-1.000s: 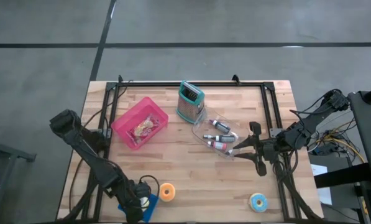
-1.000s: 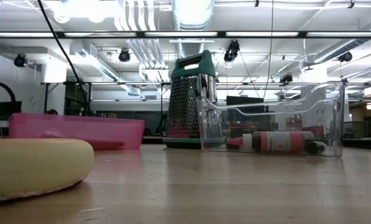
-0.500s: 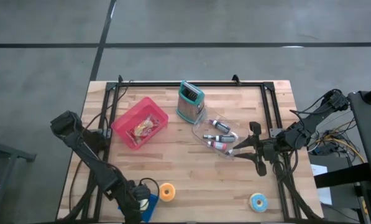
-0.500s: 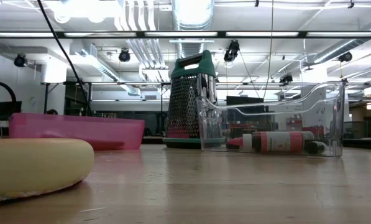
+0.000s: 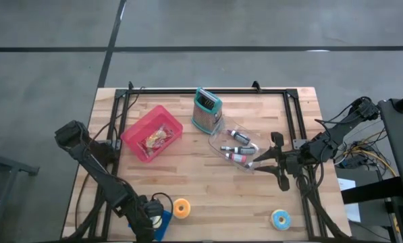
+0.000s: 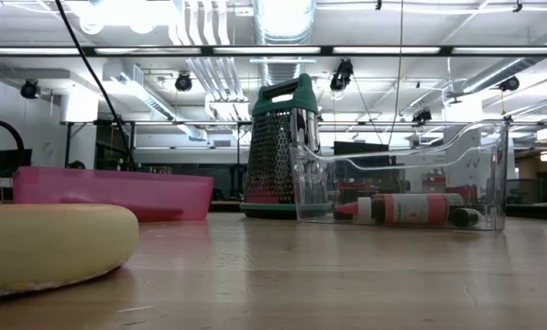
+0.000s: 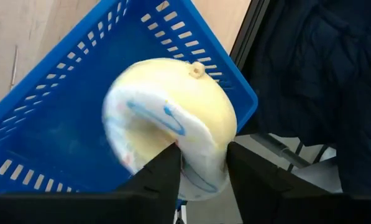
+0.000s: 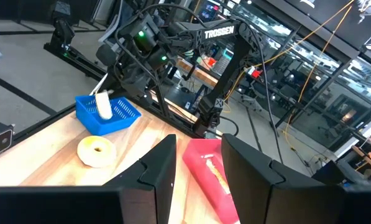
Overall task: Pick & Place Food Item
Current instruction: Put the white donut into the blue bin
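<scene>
A white-and-yellow doughnut (image 7: 173,118) with blue icing lines sits on edge between the fingers of my left gripper (image 7: 202,163). This is over the blue basket (image 7: 61,124) at the table's near left corner (image 5: 162,226). From the right wrist view the doughnut (image 8: 102,104) stands upright in the basket (image 8: 110,118). My right gripper (image 8: 199,163) hangs open and empty at the table's right side (image 5: 258,164), beside the clear bin. My left gripper is opening to let go of the doughnut's ring between its two fingers, at the edge nearest the wrist (image 7: 204,177). The fingers come slanting down from above. The doughnut stands on edge inside the basket's walls, blurred on one side. Whether it rests on the basket floor I cannot tell.
A yellow doughnut (image 5: 181,208) lies near the basket and a blue-iced one (image 5: 280,218) at the near right. Farther back stand a pink basket (image 5: 152,132) with food packets, a green-topped grater (image 5: 206,110) and a clear bin (image 5: 236,150) with small bottles.
</scene>
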Robot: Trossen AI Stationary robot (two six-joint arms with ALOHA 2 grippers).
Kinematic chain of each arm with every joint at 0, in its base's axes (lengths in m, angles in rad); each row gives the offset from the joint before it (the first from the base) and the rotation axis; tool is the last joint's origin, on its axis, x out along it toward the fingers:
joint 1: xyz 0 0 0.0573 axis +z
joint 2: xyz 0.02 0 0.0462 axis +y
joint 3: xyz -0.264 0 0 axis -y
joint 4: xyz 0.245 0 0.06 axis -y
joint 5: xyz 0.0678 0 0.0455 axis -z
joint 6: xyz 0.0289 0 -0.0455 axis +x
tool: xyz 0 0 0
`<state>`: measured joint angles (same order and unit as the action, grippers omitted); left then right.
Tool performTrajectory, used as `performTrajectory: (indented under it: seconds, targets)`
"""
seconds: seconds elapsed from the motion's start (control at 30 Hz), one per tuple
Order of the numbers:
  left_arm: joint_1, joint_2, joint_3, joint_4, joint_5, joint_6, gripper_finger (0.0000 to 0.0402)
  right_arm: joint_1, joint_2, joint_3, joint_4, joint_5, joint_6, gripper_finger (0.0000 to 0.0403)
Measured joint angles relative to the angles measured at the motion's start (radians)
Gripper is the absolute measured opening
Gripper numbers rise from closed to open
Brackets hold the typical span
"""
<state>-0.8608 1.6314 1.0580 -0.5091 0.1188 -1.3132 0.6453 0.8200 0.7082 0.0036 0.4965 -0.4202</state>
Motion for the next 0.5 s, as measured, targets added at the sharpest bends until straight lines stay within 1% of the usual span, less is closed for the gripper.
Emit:
performTrajectory:
  seconds: [0.2, 0.5]
  targets:
    - [0.000, 0.000, 0.000, 0.000, -0.010, 0.000, 0.0169, 0.000, 0.000, 0.000, 0.000, 0.000, 0.000, 0.0123]
    - [0.000, -0.001, 0.000, -0.011, -0.014, 0.008, 0.0187, 0.000, 0.000, 0.000, 0.000, 0.000, 0.000, 0.0123]
